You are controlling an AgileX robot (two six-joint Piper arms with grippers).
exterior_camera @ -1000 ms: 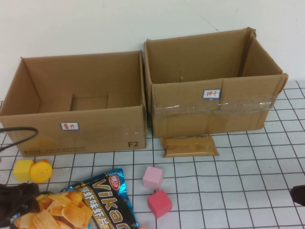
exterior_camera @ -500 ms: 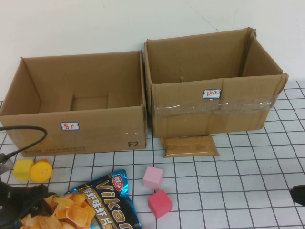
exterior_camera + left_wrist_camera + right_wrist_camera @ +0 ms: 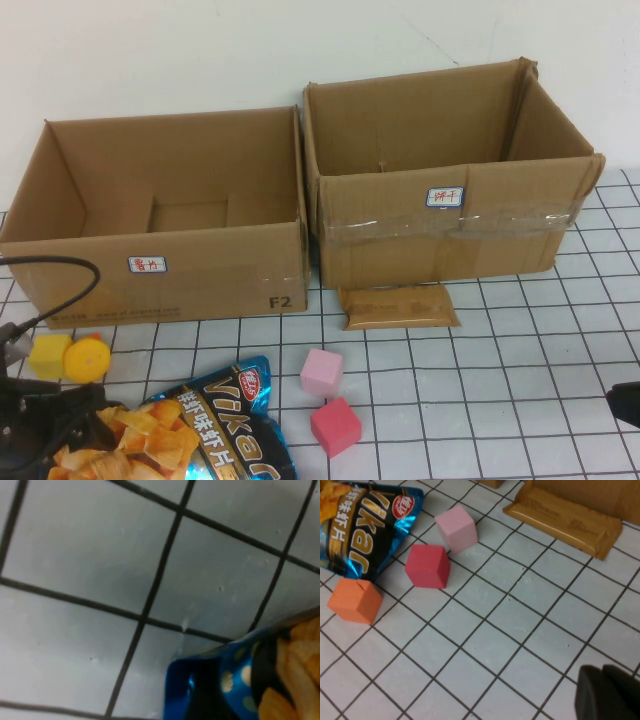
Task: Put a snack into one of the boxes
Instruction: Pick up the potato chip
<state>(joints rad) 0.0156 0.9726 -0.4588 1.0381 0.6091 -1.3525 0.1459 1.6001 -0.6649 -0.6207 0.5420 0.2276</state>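
Shifted slightly rightward since a second ago, the chip bag [image 3: 195,430] is straddled at its end by the left gripper [image 3: 62,428], whose fingers are spread around it. Well beyond them stand the boxes [image 3: 170,290], side by side. The right gripper [image 3: 607,694] is parked, fingers closed.

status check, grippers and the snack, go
Left gripper low at the chip bag, jaws wide, no grip seen. Right gripper shut, parked at table's right edge. Both boxes open; blocks lie in front.
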